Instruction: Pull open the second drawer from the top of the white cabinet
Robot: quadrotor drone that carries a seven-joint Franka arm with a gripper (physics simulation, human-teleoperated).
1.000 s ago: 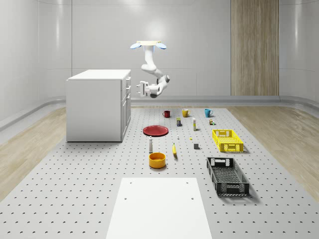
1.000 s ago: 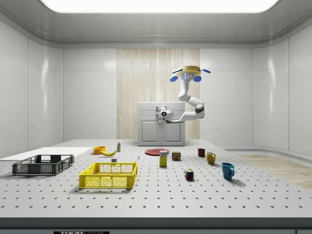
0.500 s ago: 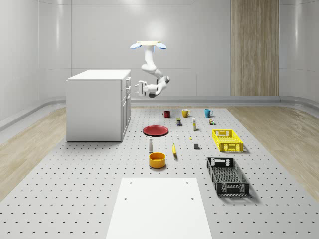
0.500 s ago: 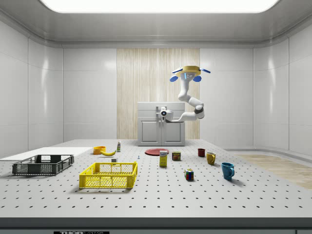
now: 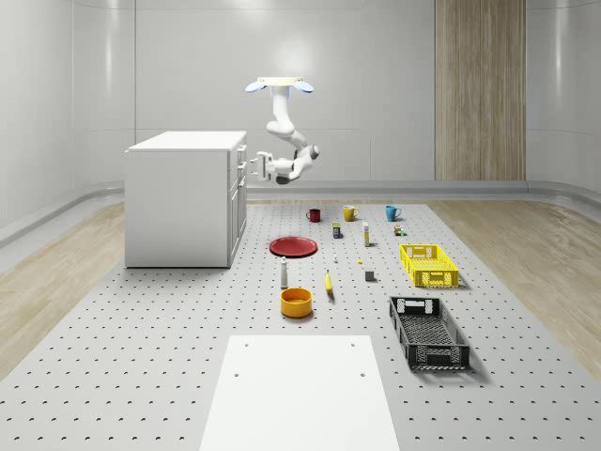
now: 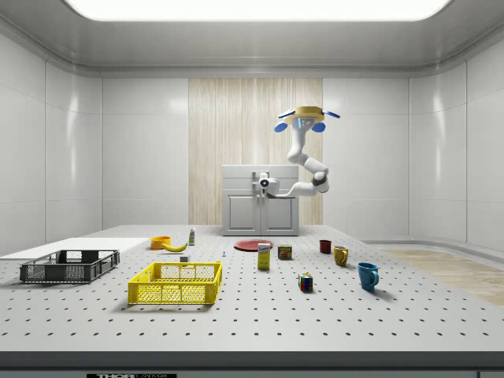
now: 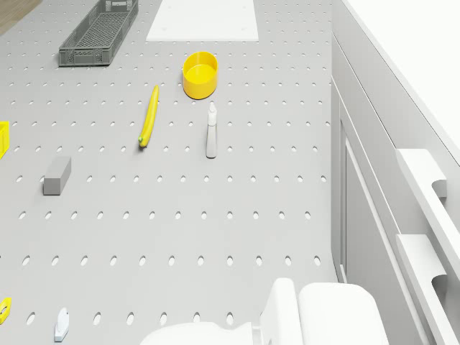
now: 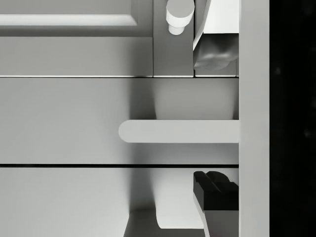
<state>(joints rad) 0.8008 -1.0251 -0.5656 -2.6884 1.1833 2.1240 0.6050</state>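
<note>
Drone [image 5: 282,85] hovers beside the white cabinet [image 5: 183,200], claw [image 5: 252,165] at its drawer fronts. Side view: claw [image 6: 264,184] before the cabinet [image 6: 261,201]. Wrist view: open fingers [image 8: 216,192] straddle a plain rounded handle [image 8: 177,131]; drawer shut, no writing legible.

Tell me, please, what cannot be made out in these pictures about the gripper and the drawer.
- Contact between gripper and white cabinet: too small in the whole-scene view.
- Second drawer's handle: its end is cut off by a pale band in the wrist view.
- Drawer fronts: the arm crosses them in the side view.
</note>
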